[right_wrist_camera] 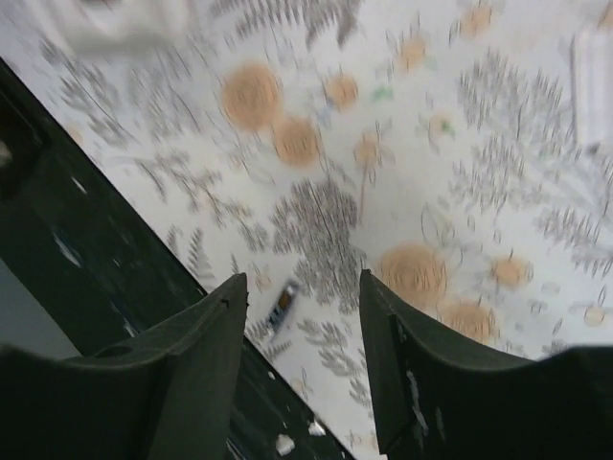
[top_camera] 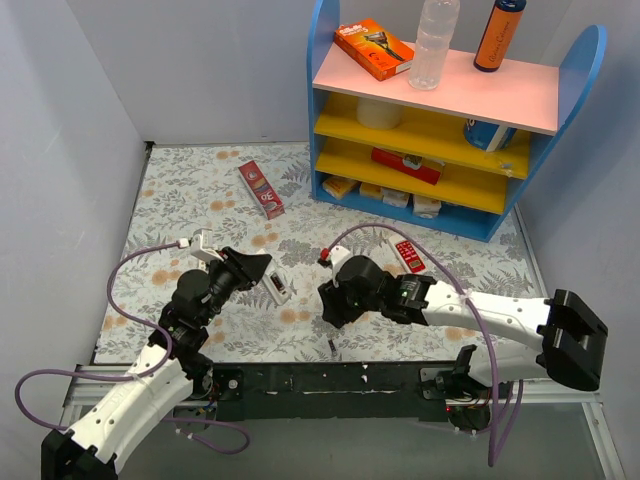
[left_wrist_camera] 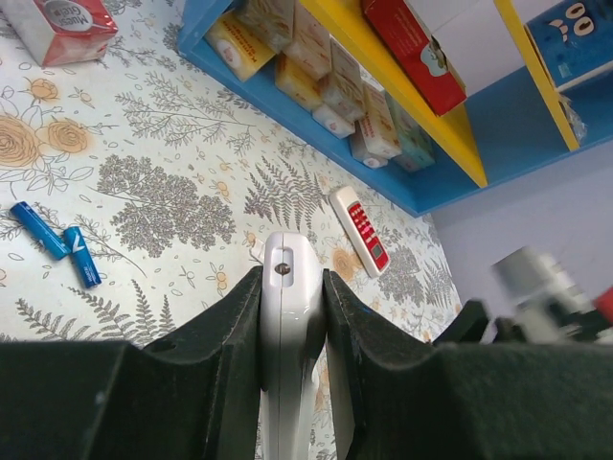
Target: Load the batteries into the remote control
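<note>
My left gripper [left_wrist_camera: 290,287] is shut on the narrow end of the white remote control [left_wrist_camera: 287,297], which stands on its edge between the pads. From above, the remote control [top_camera: 279,290] sticks out of the left gripper [top_camera: 262,276] toward the table's middle. One dark battery [right_wrist_camera: 283,305] lies on the floral mat close to the black front rail. My right gripper [right_wrist_camera: 302,283] hovers over it, open, with nothing between its fingers. In the top view this battery [top_camera: 331,347] lies just in front of the right gripper [top_camera: 328,312].
A red-faced remote [top_camera: 408,256] lies right of centre, and a red box [top_camera: 261,188] lies farther back. The blue and yellow shelf [top_camera: 400,200] stands at the back right. Two small blue sticks [left_wrist_camera: 59,242] lie in a V. The black rail [top_camera: 300,378] borders the mat.
</note>
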You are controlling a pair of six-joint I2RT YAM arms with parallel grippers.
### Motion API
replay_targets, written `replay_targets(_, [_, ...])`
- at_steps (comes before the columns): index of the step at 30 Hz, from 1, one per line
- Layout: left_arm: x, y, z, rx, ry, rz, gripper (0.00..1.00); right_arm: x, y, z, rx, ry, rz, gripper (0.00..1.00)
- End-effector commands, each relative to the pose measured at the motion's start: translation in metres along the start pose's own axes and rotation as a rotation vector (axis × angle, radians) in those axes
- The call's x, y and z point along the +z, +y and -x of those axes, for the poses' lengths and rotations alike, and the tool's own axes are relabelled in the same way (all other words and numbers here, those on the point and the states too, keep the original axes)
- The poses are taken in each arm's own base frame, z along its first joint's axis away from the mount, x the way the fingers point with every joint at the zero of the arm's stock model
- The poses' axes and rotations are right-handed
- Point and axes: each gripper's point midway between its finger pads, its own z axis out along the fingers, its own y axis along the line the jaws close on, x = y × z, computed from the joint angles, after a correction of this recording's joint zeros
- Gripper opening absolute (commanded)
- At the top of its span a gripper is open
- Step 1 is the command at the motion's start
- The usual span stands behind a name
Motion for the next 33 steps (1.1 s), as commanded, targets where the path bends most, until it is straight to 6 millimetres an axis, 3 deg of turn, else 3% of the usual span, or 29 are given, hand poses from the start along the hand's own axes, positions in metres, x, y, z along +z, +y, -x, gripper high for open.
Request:
replay_targets(1, [-0.002,-0.006,0.017,-0.004,-0.066,0.005,0.0,-0.004,-0.005,-0.083,0.078,0.262,-0.054,0.55])
replay_targets(6, [-0.003,-0.003,0.019,-0.008,-0.077,0.017,0.0,0.002,0.001,-0.108,0.094,0.327,-0.086,0.48])
replay_targets(10, [-0.003,-0.002,0.019,-0.011,-0.081,0.02,0.0,0.008,0.01,-0.115,0.078,0.355,-0.092,0.46])
replay_targets(21, [-0.007,0.004,0.017,-0.059,-0.096,0.036,0.0,0.016,0.023,-0.113,0.025,0.383,-0.147,0.43])
replay_targets(33, [-0.008,0.006,0.014,-0.092,-0.096,0.035,0.0,0.023,0.015,-0.122,-0.013,0.43,-0.235,0.34])
